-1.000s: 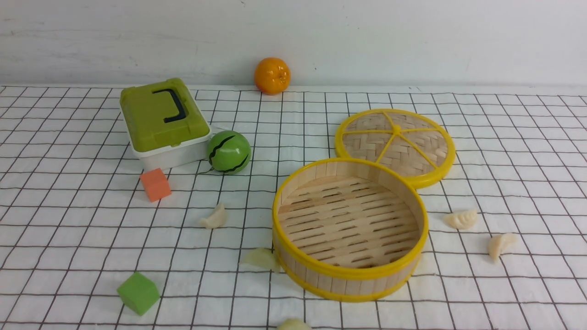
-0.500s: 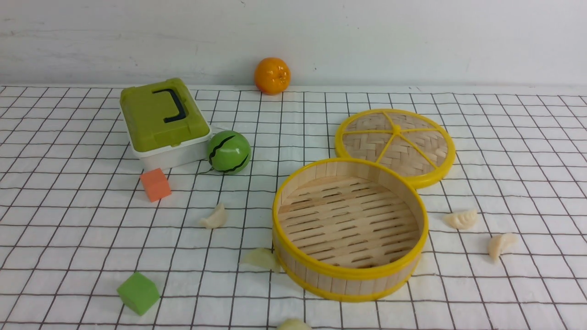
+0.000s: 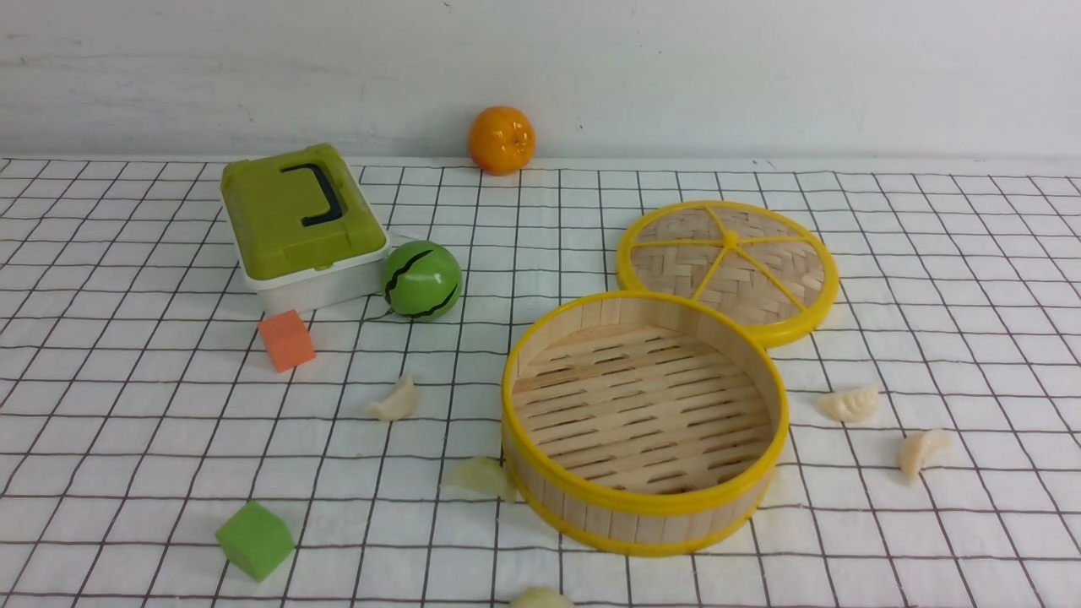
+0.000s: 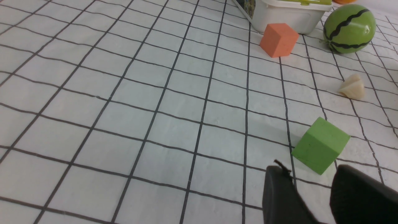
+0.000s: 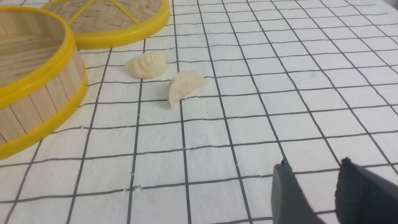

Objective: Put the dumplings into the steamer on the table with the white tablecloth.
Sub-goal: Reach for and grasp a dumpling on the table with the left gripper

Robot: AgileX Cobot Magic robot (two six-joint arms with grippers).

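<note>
Holding our left pincer (image 4: 311, 169) and right pincer (image 5: 314, 162) open and empty, we see five pale, pleated crescent dumplings (image 3: 849, 404) on the white tablecloth (image 3: 127, 422) around the steamer (image 3: 646, 507): two at 3 o'clock, two near 9, one near 6.

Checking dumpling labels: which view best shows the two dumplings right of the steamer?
The right wrist view: the pleated dumpling and the smoother dumpling appear large and sharp, lying apart on the tablecloth beside the steamer. The front view shows both, but small. The left wrist view shows neither.
</note>
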